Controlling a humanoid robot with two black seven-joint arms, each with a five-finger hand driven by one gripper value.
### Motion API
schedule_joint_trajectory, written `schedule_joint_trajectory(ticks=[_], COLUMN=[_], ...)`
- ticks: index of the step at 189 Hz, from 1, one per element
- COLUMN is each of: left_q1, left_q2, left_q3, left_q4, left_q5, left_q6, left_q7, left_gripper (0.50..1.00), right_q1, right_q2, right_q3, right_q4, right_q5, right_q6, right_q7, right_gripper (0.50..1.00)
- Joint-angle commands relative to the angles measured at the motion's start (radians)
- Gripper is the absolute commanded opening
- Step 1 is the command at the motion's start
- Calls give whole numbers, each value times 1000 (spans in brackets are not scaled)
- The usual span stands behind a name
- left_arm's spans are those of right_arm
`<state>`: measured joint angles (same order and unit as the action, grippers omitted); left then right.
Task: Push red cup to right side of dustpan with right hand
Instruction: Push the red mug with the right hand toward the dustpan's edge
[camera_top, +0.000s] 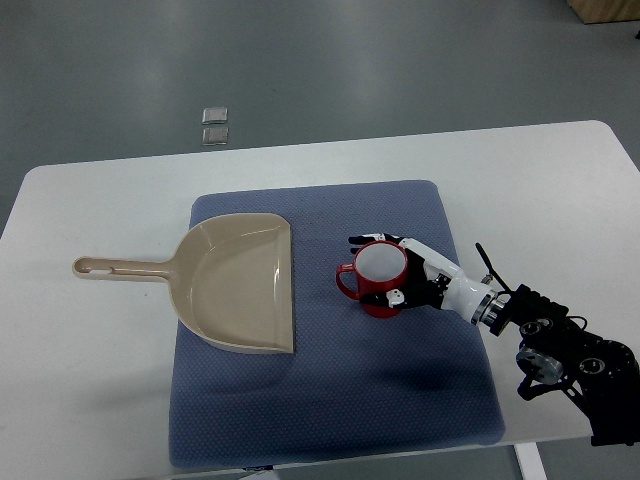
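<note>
A red cup (378, 277) with a white inside stands upright on the blue mat (330, 400), its handle pointing left. It sits a little right of the beige dustpan (240, 285), whose open edge faces it and whose handle points left. My right hand (405, 270) comes in from the lower right and rests against the cup's right side, fingers spread around the rim and wall without closing on it. The left arm does not show.
The mat lies on a white table (90, 390). Its right edge is close behind my right wrist (470, 297). Two small grey squares (214, 125) lie on the floor beyond the table's far edge.
</note>
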<state>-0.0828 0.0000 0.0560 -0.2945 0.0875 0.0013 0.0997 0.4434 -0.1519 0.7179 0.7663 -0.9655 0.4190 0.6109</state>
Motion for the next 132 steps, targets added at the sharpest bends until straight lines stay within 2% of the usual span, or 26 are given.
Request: schedule_joint_trajectory(ticks=[1,132], left_q1=[0,0], left_q2=[0,0], left_q3=[1,1], left_q4=[0,0], left_q5=[0,0], left_q6=[0,0], left_q7=[0,0], left_gripper=[1000,1000], right_q1=[0,14], right_q2=[21,143], right_q3=[-3,-57], right_q4=[2,2], right_q5=[1,-12], right_q6=[-9,-77], right_q7=[0,0], right_gripper=[926,924])
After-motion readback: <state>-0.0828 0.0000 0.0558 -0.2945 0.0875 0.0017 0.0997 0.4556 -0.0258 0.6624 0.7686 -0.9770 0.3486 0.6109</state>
